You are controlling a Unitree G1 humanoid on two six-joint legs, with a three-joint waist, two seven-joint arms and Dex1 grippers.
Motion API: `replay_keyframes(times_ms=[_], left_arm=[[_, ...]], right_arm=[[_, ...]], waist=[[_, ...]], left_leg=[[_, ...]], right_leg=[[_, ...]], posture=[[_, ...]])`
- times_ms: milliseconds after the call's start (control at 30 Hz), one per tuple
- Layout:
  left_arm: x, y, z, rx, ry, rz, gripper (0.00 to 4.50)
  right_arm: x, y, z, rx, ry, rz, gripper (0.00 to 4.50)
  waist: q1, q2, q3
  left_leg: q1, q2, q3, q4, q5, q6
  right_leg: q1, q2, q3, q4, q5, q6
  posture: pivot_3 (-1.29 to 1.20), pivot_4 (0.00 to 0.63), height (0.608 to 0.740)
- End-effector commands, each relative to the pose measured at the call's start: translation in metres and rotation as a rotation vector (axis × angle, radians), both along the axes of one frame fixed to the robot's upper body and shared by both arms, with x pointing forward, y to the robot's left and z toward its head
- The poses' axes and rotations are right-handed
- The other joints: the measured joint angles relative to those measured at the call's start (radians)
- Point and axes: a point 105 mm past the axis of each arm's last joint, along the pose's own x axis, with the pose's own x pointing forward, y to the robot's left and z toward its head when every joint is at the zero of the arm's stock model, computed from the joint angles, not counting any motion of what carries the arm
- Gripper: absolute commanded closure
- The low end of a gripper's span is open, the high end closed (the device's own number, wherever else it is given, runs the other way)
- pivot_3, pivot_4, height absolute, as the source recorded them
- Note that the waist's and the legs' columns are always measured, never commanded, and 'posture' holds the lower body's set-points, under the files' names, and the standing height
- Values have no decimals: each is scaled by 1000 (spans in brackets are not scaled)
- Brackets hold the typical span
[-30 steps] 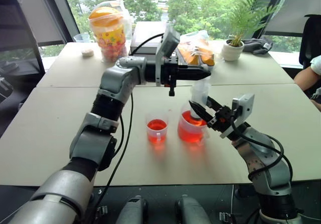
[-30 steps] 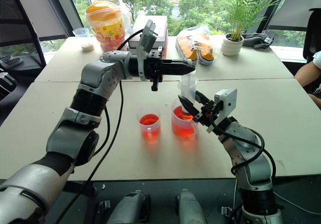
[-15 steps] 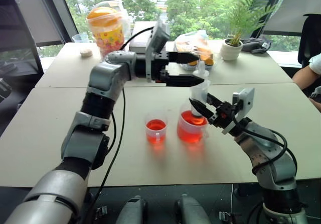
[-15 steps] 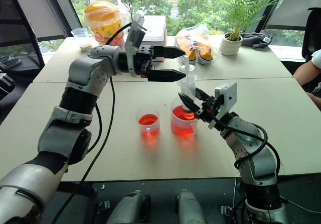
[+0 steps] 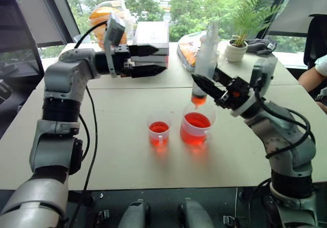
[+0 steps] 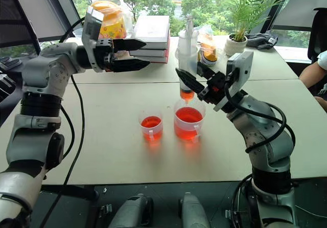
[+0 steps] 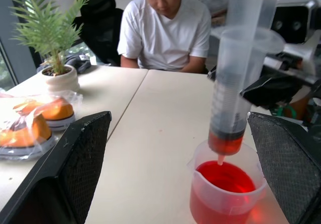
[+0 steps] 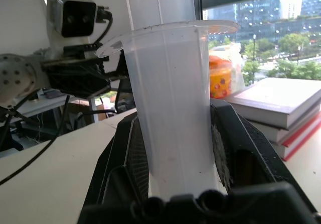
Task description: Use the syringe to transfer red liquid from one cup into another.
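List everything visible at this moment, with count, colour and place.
syringe: 1, clear, some red liquid inside, held upright above the beaker
beaker: 1, clear, red liquid, table centre
small cup: 1, clear, red liquid, to the beaker's left
potted plant: 1, green, white pot, far table
snack jar: 1, orange-yellow, far table
books: stack, white and red, far table
bagged shoes: orange, far table
person: 1, white shirt, seated at the table's end
left gripper: black, jaws open, away from the syringe
right gripper: black, jaws shut on syringe
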Motion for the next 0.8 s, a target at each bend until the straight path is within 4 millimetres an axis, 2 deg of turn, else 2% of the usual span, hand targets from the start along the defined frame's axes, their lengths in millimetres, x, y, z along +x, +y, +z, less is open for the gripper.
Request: replay_keyframes(times_ms=[33, 167, 333, 500, 633, 800], left_arm=[[3, 20, 6, 0, -39, 76, 33], [3, 35, 7, 3, -46, 133, 33], [-8, 39, 9, 8, -38, 127, 33], [-28, 39, 16, -4, -7, 52, 33], [-36, 34, 19, -7, 4, 16, 33], [-37, 27, 26, -47, 4, -14, 33]], right_arm=[[-14, 22, 26, 41, -53, 152, 3144], [-7, 52, 13, 35, -11, 270, 3144], [4, 70, -20, 13, 45, 309, 3144], [7, 74, -47, -30, 73, 313, 3144], [8, 73, -53, -34, 81, 311, 3144], [8, 74, -55, -37, 82, 308, 3144]], waist=[[0, 0, 0], [1, 0, 0], [5, 0, 0], [1, 0, 0], [-1, 0, 0], [0, 0, 0]], left_leg=[[0, 0, 0, 0, 0, 0], [0, 0, 0, 0, 0, 0], [-3, -1, 0, 1, 0, 0], [-3, -1, 0, 1, 0, 0], [-3, -1, 0, 1, 0, 0], [-3, -1, 0, 1, 0, 0]], right_leg=[[0, 0, 0, 0, 0, 0], [0, 0, 0, 0, 0, 0], [-1, -2, 0, 0, 0, 0], [-2, -2, -1, 0, 0, 0], [-3, -1, 0, 0, 0, 0], [-3, -1, 0, 1, 0, 0]], posture=[[0, 150, 740], [0, 150, 740], [0, 150, 740], [0, 150, 740], [0, 150, 740], [0, 150, 740]])
